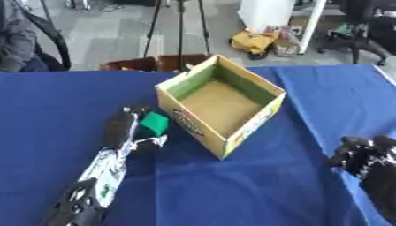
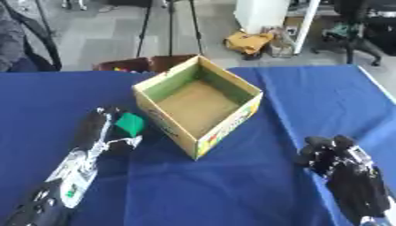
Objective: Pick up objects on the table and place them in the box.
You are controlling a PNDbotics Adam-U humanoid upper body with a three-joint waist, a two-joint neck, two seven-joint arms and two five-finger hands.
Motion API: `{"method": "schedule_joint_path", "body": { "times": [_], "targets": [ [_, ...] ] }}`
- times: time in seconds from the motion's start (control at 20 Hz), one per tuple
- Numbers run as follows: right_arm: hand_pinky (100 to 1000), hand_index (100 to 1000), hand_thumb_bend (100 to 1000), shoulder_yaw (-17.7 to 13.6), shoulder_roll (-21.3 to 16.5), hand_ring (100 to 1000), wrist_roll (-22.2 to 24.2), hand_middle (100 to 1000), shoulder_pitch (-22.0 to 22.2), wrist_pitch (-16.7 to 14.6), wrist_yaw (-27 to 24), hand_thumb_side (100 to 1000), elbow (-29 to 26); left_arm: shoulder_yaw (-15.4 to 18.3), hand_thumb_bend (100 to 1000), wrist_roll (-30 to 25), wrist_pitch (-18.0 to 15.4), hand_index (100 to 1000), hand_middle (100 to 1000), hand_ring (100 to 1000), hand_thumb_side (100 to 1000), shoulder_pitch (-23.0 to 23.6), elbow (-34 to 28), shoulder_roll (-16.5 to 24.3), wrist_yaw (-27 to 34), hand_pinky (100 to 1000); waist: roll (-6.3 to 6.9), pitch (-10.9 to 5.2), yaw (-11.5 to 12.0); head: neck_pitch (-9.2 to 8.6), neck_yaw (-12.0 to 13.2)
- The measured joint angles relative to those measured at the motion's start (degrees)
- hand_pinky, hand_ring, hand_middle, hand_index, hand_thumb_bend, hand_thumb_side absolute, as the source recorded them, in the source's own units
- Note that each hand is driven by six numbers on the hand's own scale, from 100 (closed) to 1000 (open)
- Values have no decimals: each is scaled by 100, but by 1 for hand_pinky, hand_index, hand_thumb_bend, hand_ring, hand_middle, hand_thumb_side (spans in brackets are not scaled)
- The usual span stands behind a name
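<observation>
Box [image 1: 224, 103], open-topped cardboard with green inner walls, sat just right of the left hand [image 1: 123, 128], whose fingers curled around a small green block [image 1: 154, 123] above the blue tablecloth [image 1: 46, 114]. Carrying it across called for a short move right and slightly far. Right hand [image 2: 329, 154] hovered near the right edge, fingers curled, holding nothing.

left hand [image 1: 127, 128] grips green block [image 1: 154, 123] beside open box [image 1: 222, 105].

The box [image 1: 224, 106] bears printed labels, none of them readable.
</observation>
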Motion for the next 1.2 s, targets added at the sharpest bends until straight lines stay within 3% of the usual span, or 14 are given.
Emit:
{"method": "schedule_joint_path", "body": {
  "times": [0.3,0.4,0.75,1.2],
  "targets": [
    [645,743,100,0,2,583,3,569,-10,1,17,900,0,2,100,117,5,688,447,708,265,-11,31,-2,87,528,0,4,-8,0,-4],
    [646,743,100,0,2,583,3,569,-10,1,18,899,0,3,100,161,20,675,433,692,237,-11,33,-3,138,508,0,5,-8,0,-4],
    [645,743,100,-1,2,583,4,569,-10,1,18,896,0,7,100,252,24,660,415,676,296,-7,-86,3,455,492,2,0,16,0,-27],
    [645,743,100,-5,1,583,1,568,21,2,19,899,28,-137,100,-298,3,656,411,688,406,3,-1255,364,1443,505,56,-83,94,1,-141]
  ]
}}
